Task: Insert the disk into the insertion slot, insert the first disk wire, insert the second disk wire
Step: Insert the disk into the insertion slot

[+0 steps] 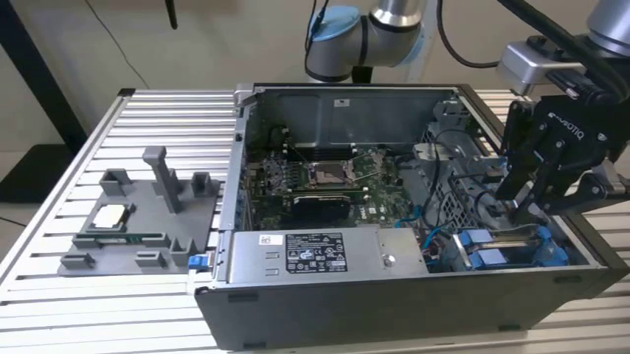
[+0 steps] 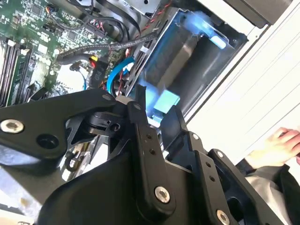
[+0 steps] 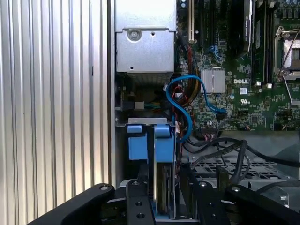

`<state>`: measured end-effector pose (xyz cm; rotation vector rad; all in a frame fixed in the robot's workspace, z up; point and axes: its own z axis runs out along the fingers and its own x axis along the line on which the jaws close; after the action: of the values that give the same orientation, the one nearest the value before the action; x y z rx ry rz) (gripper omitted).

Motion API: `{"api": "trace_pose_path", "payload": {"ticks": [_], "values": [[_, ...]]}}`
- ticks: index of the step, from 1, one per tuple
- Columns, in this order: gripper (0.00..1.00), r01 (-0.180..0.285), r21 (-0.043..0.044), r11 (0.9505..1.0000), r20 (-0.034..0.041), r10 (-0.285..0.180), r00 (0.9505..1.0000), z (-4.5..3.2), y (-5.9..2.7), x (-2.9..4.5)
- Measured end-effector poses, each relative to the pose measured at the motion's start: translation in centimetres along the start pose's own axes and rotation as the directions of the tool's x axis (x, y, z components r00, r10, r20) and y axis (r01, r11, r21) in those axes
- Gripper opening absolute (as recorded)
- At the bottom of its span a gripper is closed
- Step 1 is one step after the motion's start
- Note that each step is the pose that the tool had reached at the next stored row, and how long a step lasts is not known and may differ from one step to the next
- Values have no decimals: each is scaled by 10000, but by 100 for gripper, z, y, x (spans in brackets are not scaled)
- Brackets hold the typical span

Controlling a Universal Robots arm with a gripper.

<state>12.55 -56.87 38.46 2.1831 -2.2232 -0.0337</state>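
Observation:
The disk [image 3: 164, 192], grey in a bright blue carrier [image 2: 165, 101], stands on edge in the insertion slot [image 1: 461, 203] of the dark perforated drive cage. This is the near corner of the open computer case, on the exterior view's right. My black gripper [image 1: 521, 214] hovers above the cage. In both wrist views its fingers [image 3: 138, 201] are part open above the carrier, not gripping the disk. A blue cable [image 3: 185, 93] loops loose beside the cage, and black wires [image 3: 225, 150] lie over it.
The grey power-supply box [image 1: 315, 254] fills the case's front, with the motherboard [image 1: 325, 177] behind it. A grey fixture tray [image 1: 138, 221] with small parts lies on the slatted table [image 1: 147, 118]. A person's hand [image 2: 276, 145] rests outside the case.

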Motion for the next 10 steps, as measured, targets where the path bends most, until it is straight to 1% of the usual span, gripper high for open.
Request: {"api": "trace_pose_path", "payload": {"ticks": [2,6,10], "values": [[41,0,0,10000,-1,0,10000,-16,0,0],[41,0,0,10000,-2,0,10000,-72,4,-1],[41,0,2,10000,-1,0,10000,-78,29,-32]]}}
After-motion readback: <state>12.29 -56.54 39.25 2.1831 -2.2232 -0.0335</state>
